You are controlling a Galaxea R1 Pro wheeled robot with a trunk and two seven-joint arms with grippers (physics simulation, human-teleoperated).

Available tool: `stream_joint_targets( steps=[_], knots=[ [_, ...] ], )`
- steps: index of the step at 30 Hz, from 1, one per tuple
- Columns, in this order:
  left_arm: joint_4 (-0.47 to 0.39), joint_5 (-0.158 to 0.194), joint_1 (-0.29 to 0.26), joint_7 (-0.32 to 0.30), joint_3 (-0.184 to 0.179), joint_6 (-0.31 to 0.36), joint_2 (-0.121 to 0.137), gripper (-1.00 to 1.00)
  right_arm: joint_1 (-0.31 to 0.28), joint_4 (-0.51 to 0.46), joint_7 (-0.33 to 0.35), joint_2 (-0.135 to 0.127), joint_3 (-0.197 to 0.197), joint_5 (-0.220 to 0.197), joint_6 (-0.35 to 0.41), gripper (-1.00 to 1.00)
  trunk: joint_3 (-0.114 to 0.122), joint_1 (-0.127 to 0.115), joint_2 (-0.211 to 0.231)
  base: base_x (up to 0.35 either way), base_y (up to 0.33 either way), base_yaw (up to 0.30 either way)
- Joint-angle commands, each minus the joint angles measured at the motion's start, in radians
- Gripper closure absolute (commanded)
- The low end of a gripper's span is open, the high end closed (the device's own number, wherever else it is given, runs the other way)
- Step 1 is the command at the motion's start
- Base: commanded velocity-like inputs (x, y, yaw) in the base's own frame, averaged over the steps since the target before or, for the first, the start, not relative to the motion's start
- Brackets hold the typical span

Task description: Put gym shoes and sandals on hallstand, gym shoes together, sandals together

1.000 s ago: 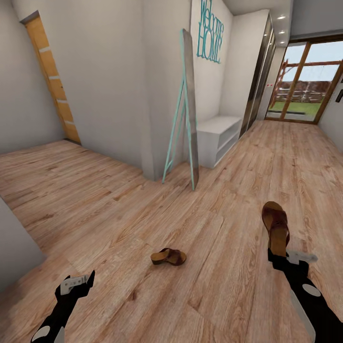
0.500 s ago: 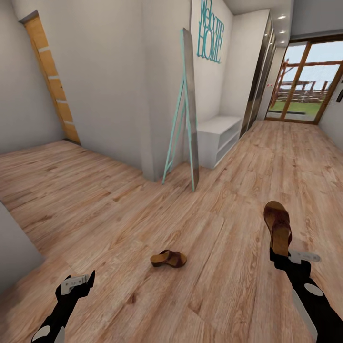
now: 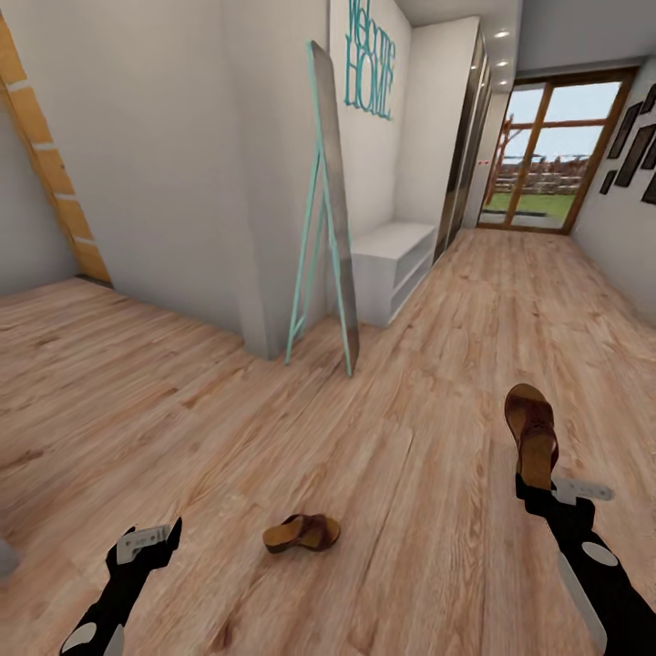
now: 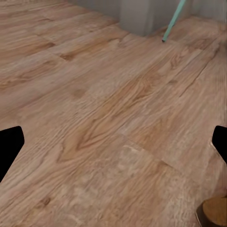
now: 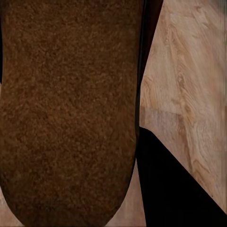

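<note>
Wood-grain corridor floor (image 3: pixel 428 383) runs from the robot's feet toward a glass door (image 3: pixel 538 155) at the far end, with pale walls on either side.

At the head view's lower right, the right gripper (image 3: pixel 538 487) is pinched on the heel end of one sandal (image 3: pixel 531 428), which stands up from the fingers with its toe pointing away and its footbed facing the camera. In the right wrist view the sandal's grainy brown surface (image 5: pixel 71 109) lies close in front of the lens, with floor planks beside it.

At the lower left, the left gripper (image 3: pixel 146 544) hangs above bare planks; its dark fingers (image 4: pixel 9 149) sit at opposite edges of the left wrist view, spread wide with nothing between them.

Between the two arms, nearer the left one, the second sandal (image 3: pixel 302 533) lies on the floor, apart from both grippers.

Farther off, a teal-framed standing mirror (image 3: pixel 330 200) leans by a wall corner. Just behind it a low light-grey bench (image 3: pixel 390 264) with open shelves stands against the wall under teal "Welcome HOME" lettering (image 3: pixel 370 56).
</note>
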Motion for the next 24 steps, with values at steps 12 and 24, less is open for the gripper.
stream_joint_targets(
  steps=[12, 24],
  knots=[
    [0.000, -0.010, -0.001, -0.006, 0.008, -0.006, -0.001, -1.00, 0.000, -0.031, -0.005, 0.001, 0.002, -0.015, 0.002, 1.00, -0.001, 0.000, 0.000, 0.337, 0.000, -0.126],
    [0.000, -0.010, -0.001, -0.006, 0.008, -0.009, -0.001, -1.00, 0.000, -0.032, -0.005, 0.001, 0.002, -0.015, 0.002, 1.00, 0.002, 0.000, 0.000, 0.086, 0.000, -0.203]
  ],
)
